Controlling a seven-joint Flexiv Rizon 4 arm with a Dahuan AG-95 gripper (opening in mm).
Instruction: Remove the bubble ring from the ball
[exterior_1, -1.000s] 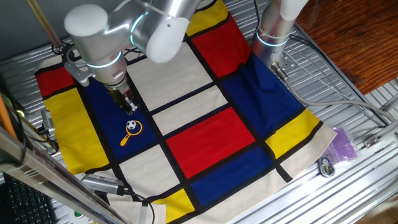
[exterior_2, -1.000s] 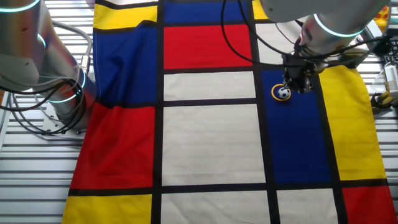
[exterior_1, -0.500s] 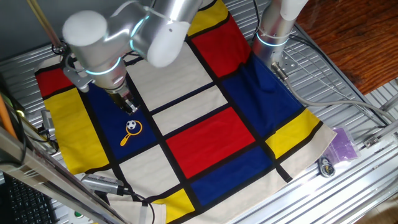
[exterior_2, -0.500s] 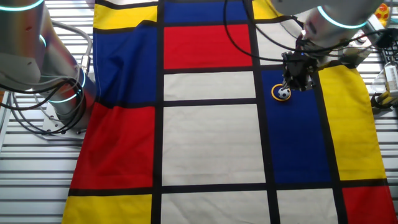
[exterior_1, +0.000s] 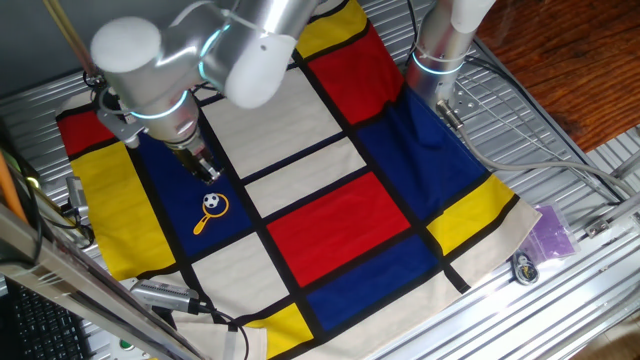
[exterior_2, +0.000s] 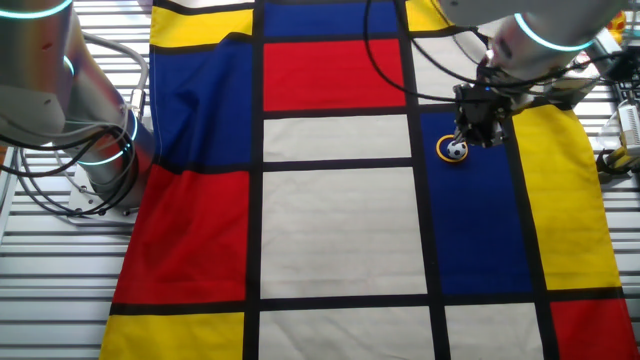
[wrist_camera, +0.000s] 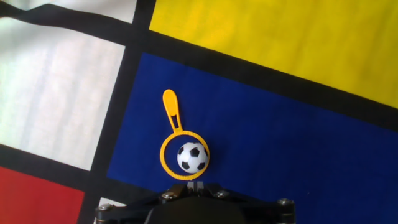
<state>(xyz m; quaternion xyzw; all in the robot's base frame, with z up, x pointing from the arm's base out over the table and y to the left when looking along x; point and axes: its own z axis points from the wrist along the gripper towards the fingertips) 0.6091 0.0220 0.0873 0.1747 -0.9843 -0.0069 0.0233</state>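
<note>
The bubble ring is orange-yellow and lies flat on a blue patch of the cloth, its handle pointing away from my hand. The ball, white with black patches, sits inside the ring's loop. My gripper is shut and empty, with its tips just short of the loop's near rim. In one fixed view the gripper hovers just above and behind the ball and ring. In the other fixed view the gripper is right beside the ball.
A chequered cloth of red, blue, yellow and white patches covers the table. A second arm's base stands at the cloth's far edge and shows in the other fixed view. A purple object lies off the cloth at the right.
The arm's upper links have shifted slightly to the left. The gripper tip stays near the ball, and the ring and ball have not moved.
</note>
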